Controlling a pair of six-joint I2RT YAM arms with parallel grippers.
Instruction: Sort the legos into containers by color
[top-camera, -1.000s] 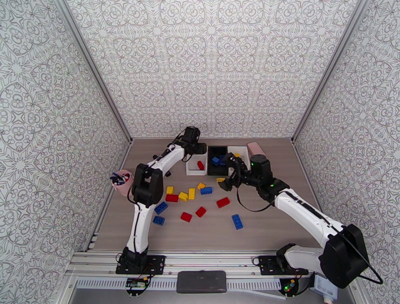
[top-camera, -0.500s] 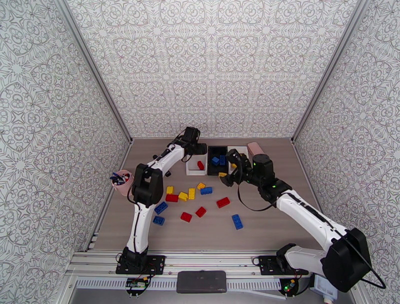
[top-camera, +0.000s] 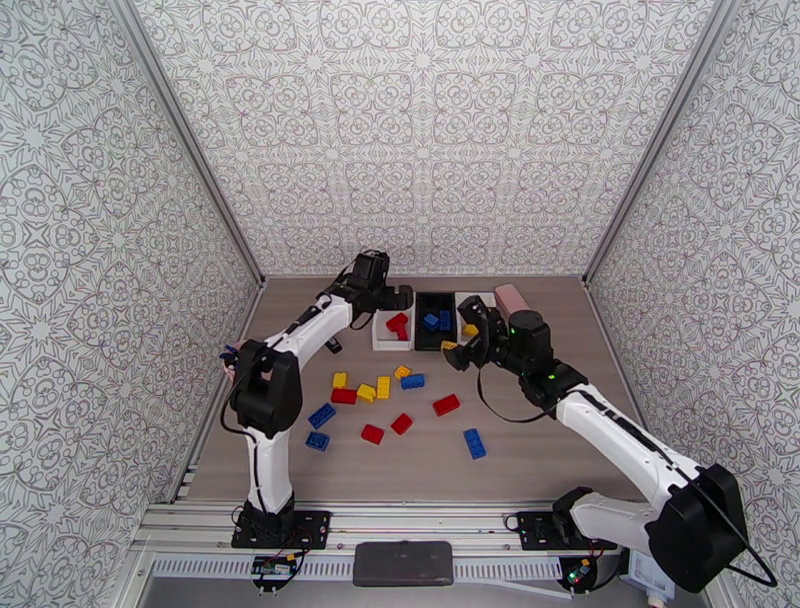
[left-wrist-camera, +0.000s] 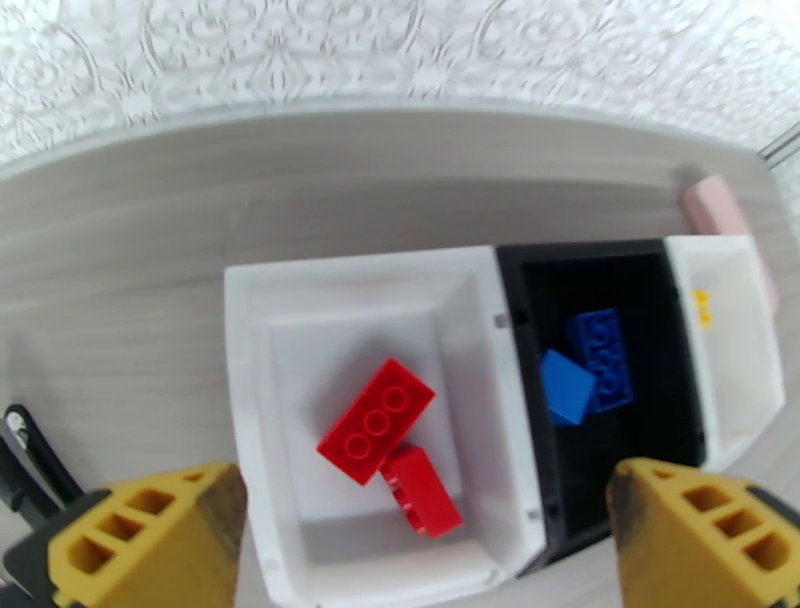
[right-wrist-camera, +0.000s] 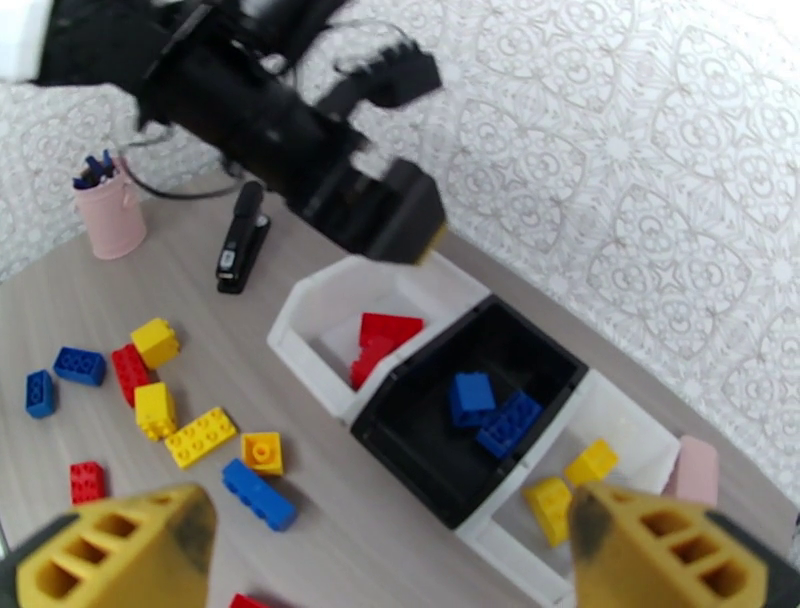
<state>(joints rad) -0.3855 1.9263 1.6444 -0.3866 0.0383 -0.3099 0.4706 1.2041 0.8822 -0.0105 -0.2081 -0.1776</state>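
Three small rectangular open-top plastic trays stand in a touching row at the far side of the grey wood-grain surface (top-camera: 540, 440). The left white tray (left-wrist-camera: 300, 340) holds two red studded plastic bricks (left-wrist-camera: 377, 420), the middle black tray (left-wrist-camera: 640, 300) two blue bricks (left-wrist-camera: 600, 355), and the right white tray (right-wrist-camera: 625, 415) two yellow bricks (right-wrist-camera: 592, 462). Loose red, blue and yellow bricks (top-camera: 383, 387) lie scattered nearer the arm bases, while the left hand (left-wrist-camera: 425, 540) hangs above the left white tray and the right hand (right-wrist-camera: 395, 555) above the trays' near side, both spread wide and empty.
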